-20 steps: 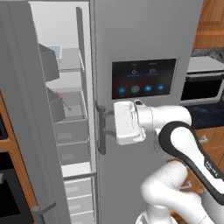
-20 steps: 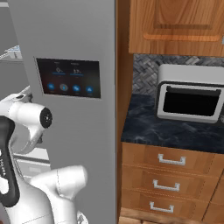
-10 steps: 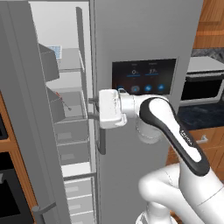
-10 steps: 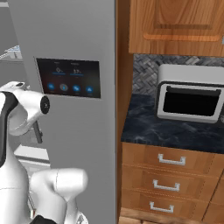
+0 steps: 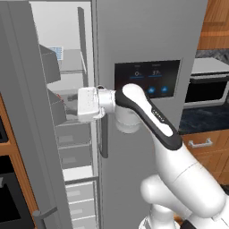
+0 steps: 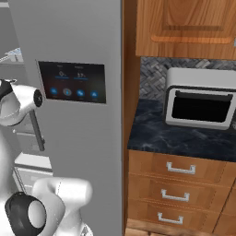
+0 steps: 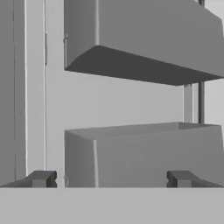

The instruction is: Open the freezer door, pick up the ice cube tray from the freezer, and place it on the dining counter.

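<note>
Freezer door [image 5: 24,120] stands swung open at far left, grey bins [image 7: 144,153] on its inner face. Ice cube tray [image 5: 57,53] sits on upper shelf at back-left of the freezer [image 5: 74,103], untouched. Since 0.5 s ago the arm has swung further left: the hand, then in front of the touchscreen door's [image 5: 147,80] left edge, now reaches past it into the freezer opening, mid-height. Gripper [image 7: 109,179] is empty, fingertips [image 7: 41,178] wide apart, facing door bins close up. Toaster oven [image 6: 200,103] on the right counter.
</note>
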Robot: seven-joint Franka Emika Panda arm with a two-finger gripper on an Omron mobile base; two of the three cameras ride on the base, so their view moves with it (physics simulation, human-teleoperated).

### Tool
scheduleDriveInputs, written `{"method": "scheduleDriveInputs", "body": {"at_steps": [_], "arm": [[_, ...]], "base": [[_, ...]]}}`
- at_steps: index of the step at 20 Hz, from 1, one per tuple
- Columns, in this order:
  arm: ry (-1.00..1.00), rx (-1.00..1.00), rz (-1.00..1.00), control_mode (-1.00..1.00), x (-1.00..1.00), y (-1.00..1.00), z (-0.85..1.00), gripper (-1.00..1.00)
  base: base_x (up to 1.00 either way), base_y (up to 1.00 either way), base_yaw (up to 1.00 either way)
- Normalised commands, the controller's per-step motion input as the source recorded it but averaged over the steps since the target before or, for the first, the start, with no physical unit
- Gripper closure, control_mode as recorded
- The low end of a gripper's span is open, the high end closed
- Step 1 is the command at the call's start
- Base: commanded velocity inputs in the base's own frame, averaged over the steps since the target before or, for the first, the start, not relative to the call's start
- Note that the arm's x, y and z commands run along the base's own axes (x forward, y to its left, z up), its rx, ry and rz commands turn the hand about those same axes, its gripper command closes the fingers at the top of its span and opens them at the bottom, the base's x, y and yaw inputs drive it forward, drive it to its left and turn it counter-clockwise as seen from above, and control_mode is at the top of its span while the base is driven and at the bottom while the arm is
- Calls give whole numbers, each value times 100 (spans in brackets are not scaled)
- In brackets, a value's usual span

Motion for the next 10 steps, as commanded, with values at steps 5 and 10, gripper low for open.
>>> {"method": "scheduleDriveInputs", "body": {"at_steps": [5,10], "arm": [[4,0,0,-100,1,63,0,-100],[1,0,0,-100,-7,50,0,-100]], "base": [[0,0,0],[0,0,0]]}}
